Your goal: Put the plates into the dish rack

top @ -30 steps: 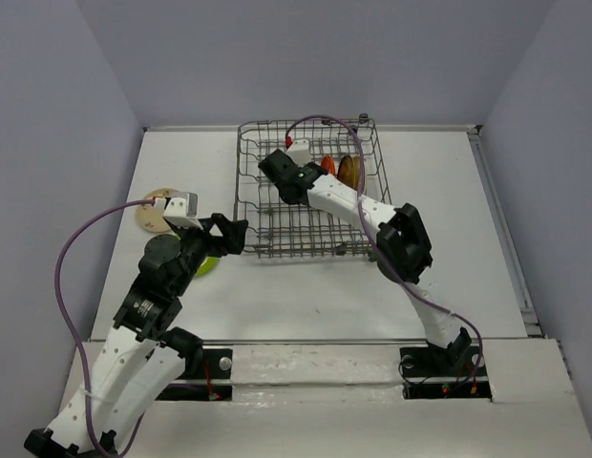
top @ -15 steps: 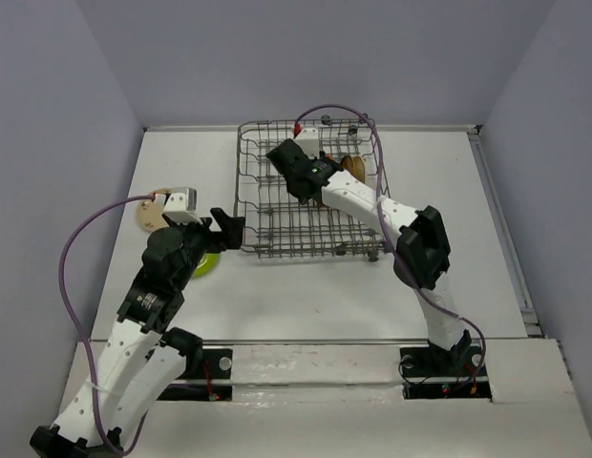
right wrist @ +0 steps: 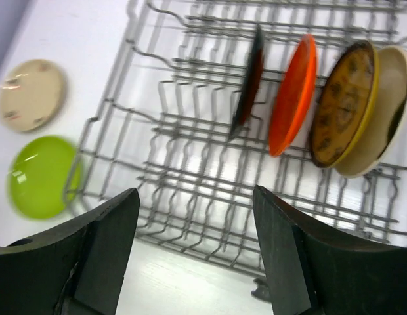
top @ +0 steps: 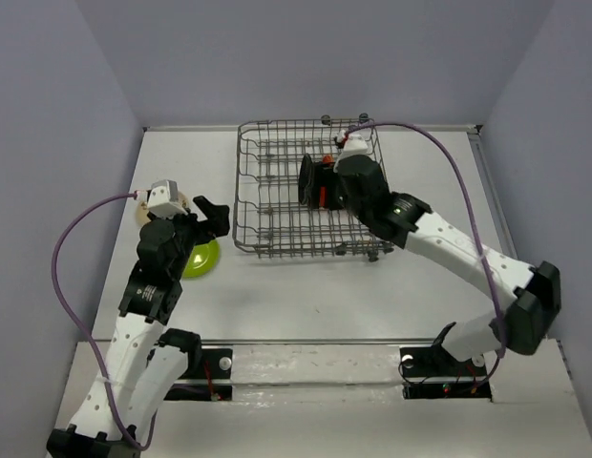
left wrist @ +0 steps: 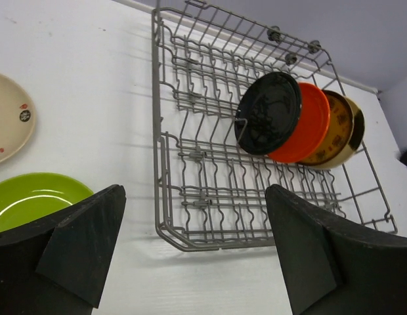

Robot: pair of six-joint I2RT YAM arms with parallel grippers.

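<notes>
- Four of six plates stand on edge at the dish rack's [left wrist: 210,247] right side: black plate [left wrist: 268,113], orange plate [left wrist: 308,128], brown patterned plate [left wrist: 336,128], cream plate [right wrist: 389,111].
- Two are left, lying flat left of the rack: lime green plate [left wrist: 33,197], second cream plate [left wrist: 6,118].
- Left gripper [left wrist: 195,190] and right gripper [right wrist: 195,193] are spread and hold nothing.

left gripper [top: 212,212] and right gripper [top: 310,181] both point forward and down, jaws spread wide apart.

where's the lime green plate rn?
Top view: the lime green round plate lies on the white table, left of the grey wire dish rack, beside the cream round plate.
</notes>
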